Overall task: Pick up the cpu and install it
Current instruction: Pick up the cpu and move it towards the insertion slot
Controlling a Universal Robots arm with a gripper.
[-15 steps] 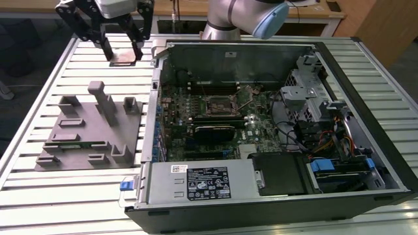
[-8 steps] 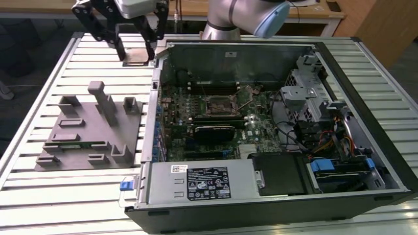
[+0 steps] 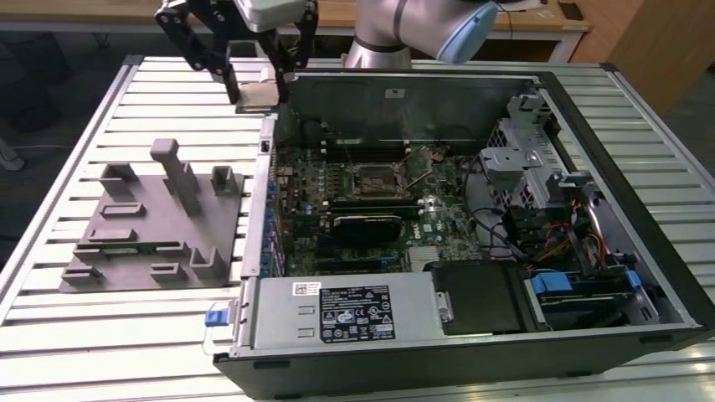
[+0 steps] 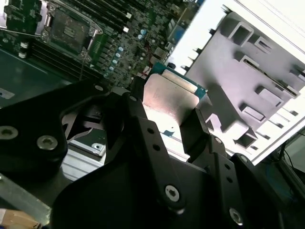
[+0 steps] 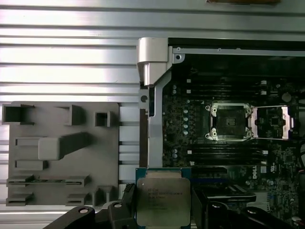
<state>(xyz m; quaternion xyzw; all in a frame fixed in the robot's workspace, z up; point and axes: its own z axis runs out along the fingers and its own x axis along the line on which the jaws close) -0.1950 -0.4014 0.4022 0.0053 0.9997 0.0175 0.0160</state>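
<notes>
My gripper (image 3: 257,87) hangs above the open computer case's side wall on the exterior view's left. It is shut on the cpu (image 3: 257,95), a small flat square chip held level between the black fingers. In the first wrist view the cpu (image 5: 162,198) shows its silvery top and green border. In the second wrist view the cpu (image 4: 172,94) sits between the two fingers (image 4: 139,102). The motherboard socket (image 3: 374,177) lies open inside the case, with its lid folded back (image 5: 271,122) beside the socket (image 5: 230,122).
A grey tray (image 3: 146,230) with upright holders lies on the table at the exterior view's left of the case (image 3: 470,335). The case wall (image 5: 153,76) stands between tray and motherboard. Drive cages and cables (image 3: 558,226) crowd the case's right side.
</notes>
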